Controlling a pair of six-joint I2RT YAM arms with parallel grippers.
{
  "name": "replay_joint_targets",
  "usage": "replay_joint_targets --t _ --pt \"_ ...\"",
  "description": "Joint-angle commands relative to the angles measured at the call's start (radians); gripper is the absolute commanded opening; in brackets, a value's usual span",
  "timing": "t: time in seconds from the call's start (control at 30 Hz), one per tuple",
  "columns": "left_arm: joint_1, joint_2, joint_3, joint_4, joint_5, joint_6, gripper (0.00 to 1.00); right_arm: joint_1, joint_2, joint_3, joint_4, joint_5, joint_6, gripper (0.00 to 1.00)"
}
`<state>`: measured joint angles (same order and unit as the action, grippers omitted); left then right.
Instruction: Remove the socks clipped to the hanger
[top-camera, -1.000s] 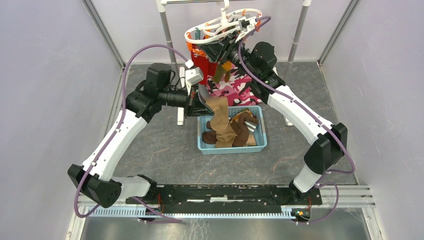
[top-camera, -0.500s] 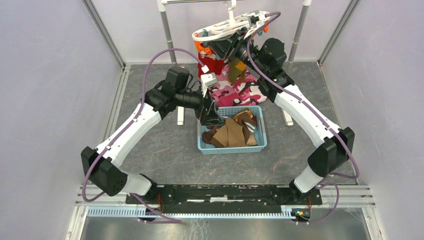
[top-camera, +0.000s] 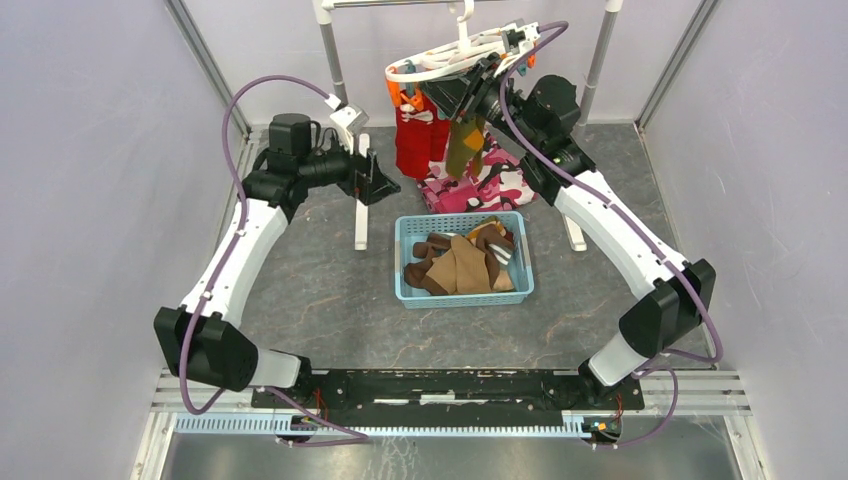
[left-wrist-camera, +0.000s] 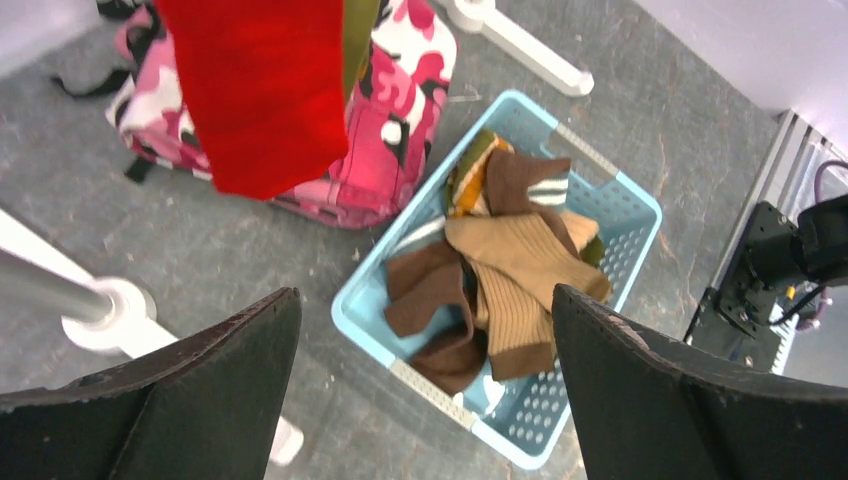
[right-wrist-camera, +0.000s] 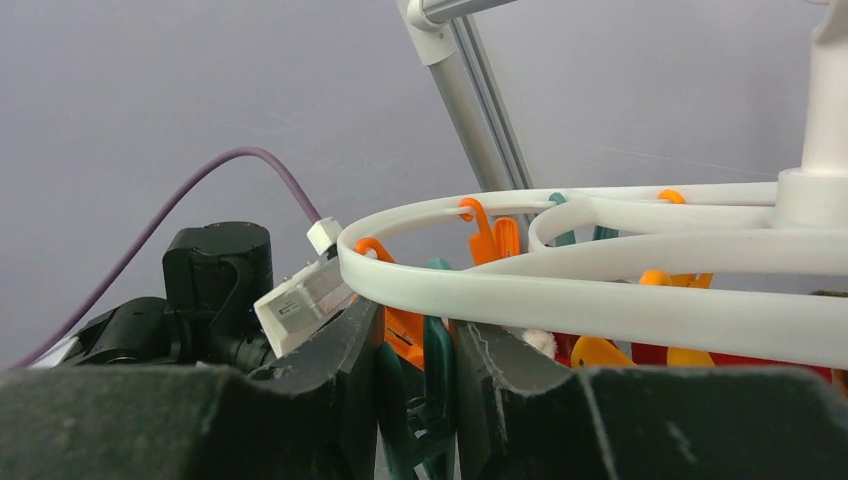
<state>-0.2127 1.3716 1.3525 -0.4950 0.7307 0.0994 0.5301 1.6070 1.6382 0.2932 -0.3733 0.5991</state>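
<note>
The white hanger (top-camera: 440, 60) hangs from the rail at the back. A red sock (top-camera: 413, 140) and an olive green sock (top-camera: 465, 145) dangle from its clips. My right gripper (top-camera: 462, 98) reaches up under the frame. In the right wrist view this gripper (right-wrist-camera: 420, 325) is shut on a teal clip (right-wrist-camera: 437, 350) just below the hanger (right-wrist-camera: 600, 300). My left gripper (top-camera: 388, 186) stands open and holds nothing, left of the red sock. Its view looks down past the red sock (left-wrist-camera: 260, 90) onto tan and brown socks (left-wrist-camera: 520, 250) in the basket.
A light blue basket (top-camera: 463, 297) sits mid-table with several socks inside. A pink camouflage cloth (top-camera: 485, 185) lies behind it. The rail stand's posts (top-camera: 335, 60) and white feet (top-camera: 361, 215) flank the hanger. Orange clips (right-wrist-camera: 480, 235) hang along the frame.
My left gripper opened and the tan sock dropped into the basket. The left arm then drew back to the left. My right gripper stayed at the hanger.
</note>
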Motion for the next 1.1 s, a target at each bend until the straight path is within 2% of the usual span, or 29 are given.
replay_joint_targets --t 0.0,0.1,0.23,0.5,0.6,0.67,0.7,0.73,0.8,1.0,1.07 --pt "-0.014 0.055 0.067 0.189 0.007 -0.075 1.0 -0.006 -0.068 -0.016 0.024 -0.024 0.018 0.03" --pt "-0.013 0.135 0.142 0.235 0.039 -0.087 1.0 -0.011 -0.069 -0.019 0.026 -0.052 0.034 0.06" --pt "-0.014 0.212 0.198 0.287 0.014 -0.071 1.0 -0.014 -0.073 -0.017 0.015 -0.083 0.045 0.09" --pt "-0.014 0.251 0.204 0.378 0.029 -0.034 0.98 -0.021 -0.078 -0.031 0.006 -0.118 0.056 0.15" --pt "-0.014 0.256 0.203 0.415 0.1 -0.065 0.8 -0.022 -0.076 -0.035 0.009 -0.127 0.067 0.18" --pt "-0.014 0.255 0.2 0.446 0.142 -0.093 0.58 -0.026 -0.077 -0.038 0.01 -0.13 0.071 0.24" --pt "-0.014 0.252 0.191 0.464 0.152 -0.109 0.38 -0.026 -0.078 -0.04 0.01 -0.13 0.072 0.28" --pt "-0.014 0.247 0.186 0.477 0.149 -0.126 0.27 -0.027 -0.08 -0.041 0.008 -0.133 0.07 0.31" --pt "-0.014 0.238 0.174 0.49 0.142 -0.136 0.12 -0.03 -0.086 -0.046 0.006 -0.132 0.071 0.42" --pt "-0.014 0.21 0.154 0.472 0.134 -0.128 0.03 -0.036 -0.125 -0.097 -0.002 -0.132 0.054 0.64" --pt "-0.014 0.195 0.144 0.465 0.137 -0.134 0.02 -0.035 -0.153 -0.137 -0.006 -0.129 0.036 0.73"
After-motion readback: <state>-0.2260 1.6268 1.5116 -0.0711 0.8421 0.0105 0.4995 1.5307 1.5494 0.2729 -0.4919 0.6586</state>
